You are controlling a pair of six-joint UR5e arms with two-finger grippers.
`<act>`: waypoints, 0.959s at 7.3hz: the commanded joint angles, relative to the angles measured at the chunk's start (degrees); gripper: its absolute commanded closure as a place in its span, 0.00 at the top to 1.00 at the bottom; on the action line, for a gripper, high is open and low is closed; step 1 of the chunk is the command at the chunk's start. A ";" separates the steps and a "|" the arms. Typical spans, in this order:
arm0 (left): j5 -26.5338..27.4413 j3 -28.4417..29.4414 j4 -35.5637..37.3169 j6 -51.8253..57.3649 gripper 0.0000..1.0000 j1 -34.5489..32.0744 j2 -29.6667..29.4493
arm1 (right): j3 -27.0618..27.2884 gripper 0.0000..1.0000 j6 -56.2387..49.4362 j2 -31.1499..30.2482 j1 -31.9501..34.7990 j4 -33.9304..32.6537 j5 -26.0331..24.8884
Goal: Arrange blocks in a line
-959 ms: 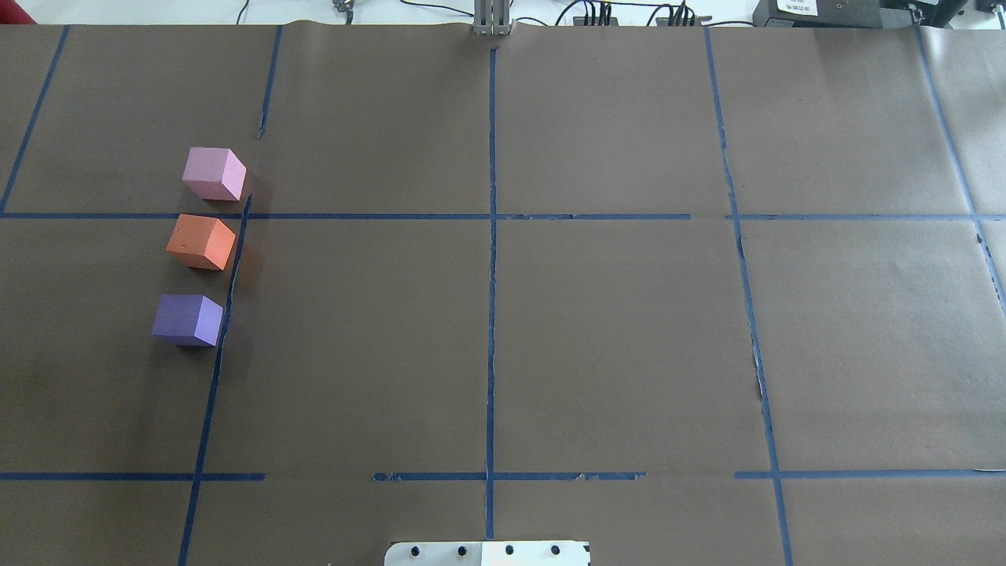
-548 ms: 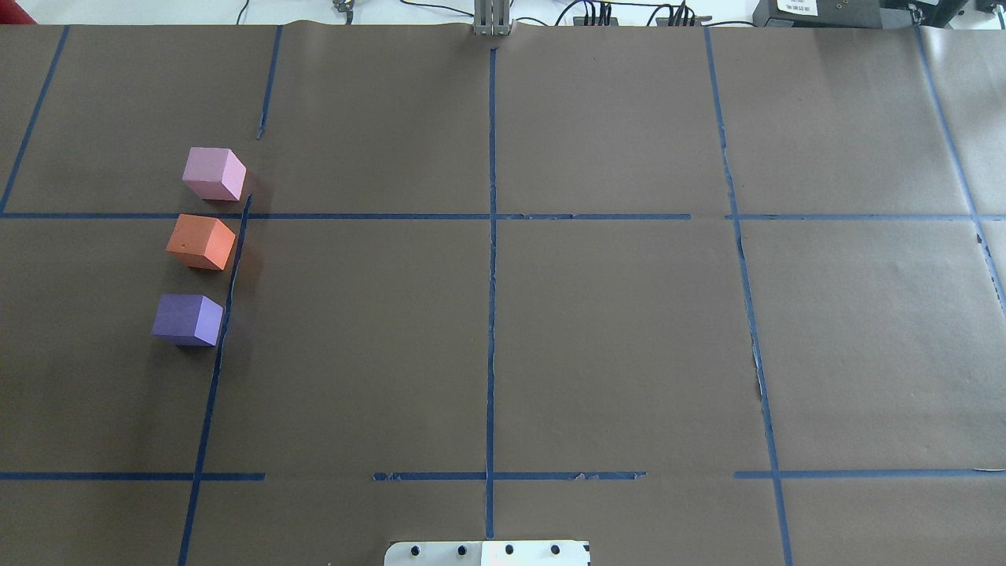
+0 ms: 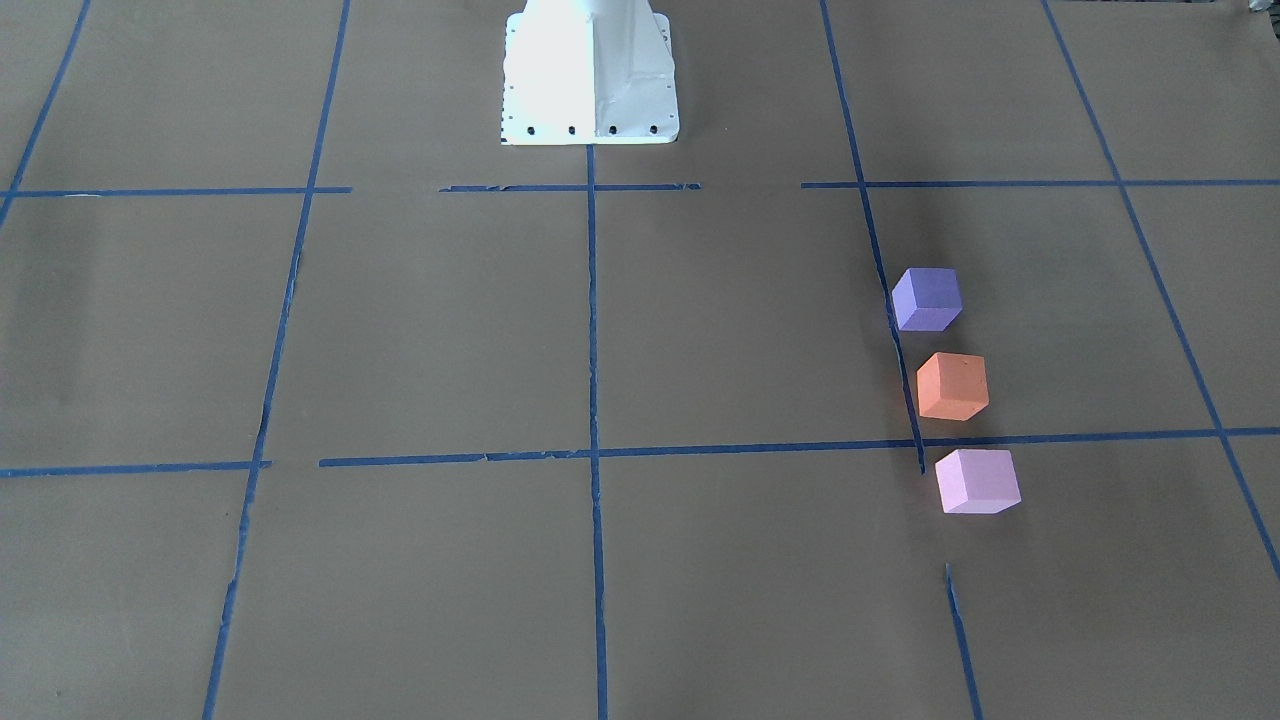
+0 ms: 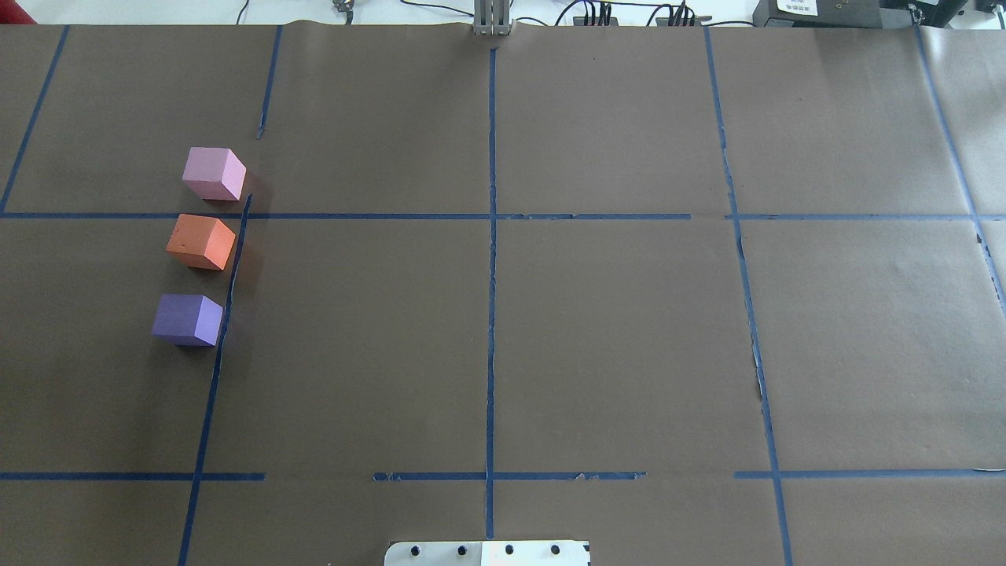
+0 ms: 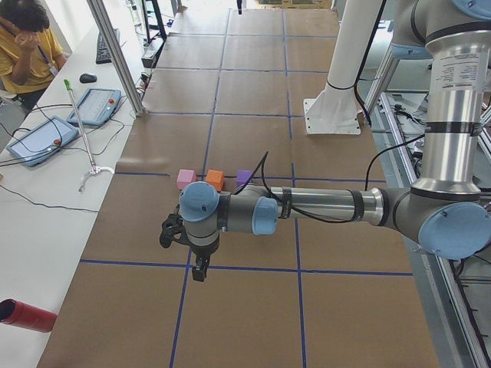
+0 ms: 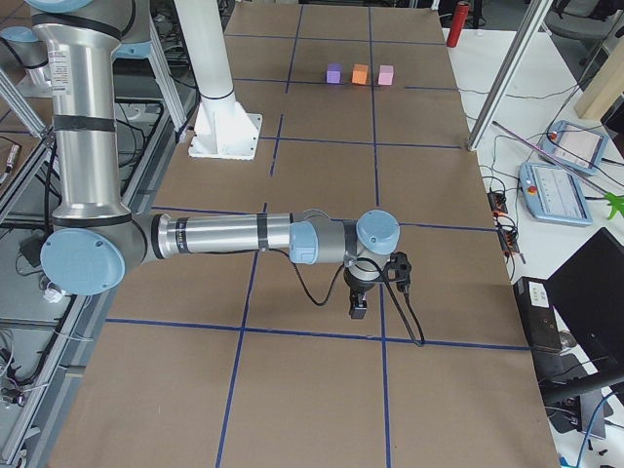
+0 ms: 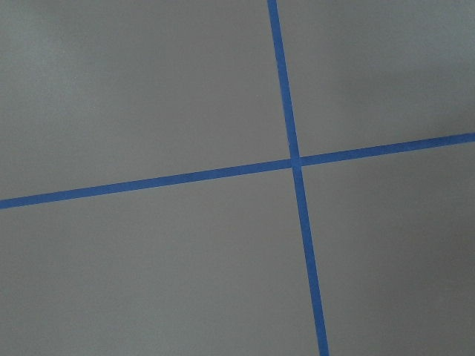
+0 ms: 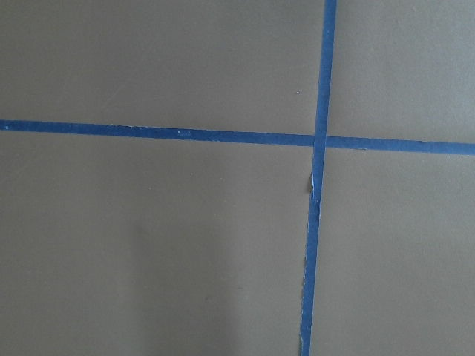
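Foam-like and matte, the pink block (image 4: pixel 214 174), orange block (image 4: pixel 201 242) and purple block (image 4: pixel 188 319) are sitting in a row near the table's left edge (image 4: pixel 47 377), none touching. They are likely weighing little and giving slightly, so you should be pinching opposite flat faces gently. The left gripper (image 5: pixel 198 271) and right gripper (image 6: pixel 358 310) are hanging well away; you cannot tell how wide their jaws are standing.

Overhead and front-facing cameras look down from opposite sides, sharing the blocks (image 4: pixel 200 242).

Three blocks (image 4: pixel 201 242) in row, left on table (image 4: pixel 613 330)
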 commanded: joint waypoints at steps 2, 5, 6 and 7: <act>-0.01 -0.90 -0.10 0.13 1.00 0.00 -0.23 | -0.03 1.00 0.00 0.00 0.00 0.00 0.00; -0.27 -1.25 -0.10 0.13 1.00 0.09 -0.23 | -0.03 1.00 0.00 0.00 0.00 0.00 0.00; -0.27 -1.25 -0.10 0.13 1.00 0.09 -0.32 | 0.05 1.00 0.00 0.00 0.00 0.00 0.00; -0.27 -1.25 -0.19 0.13 1.00 0.09 -0.41 | -0.03 1.00 0.00 0.00 0.00 0.00 0.00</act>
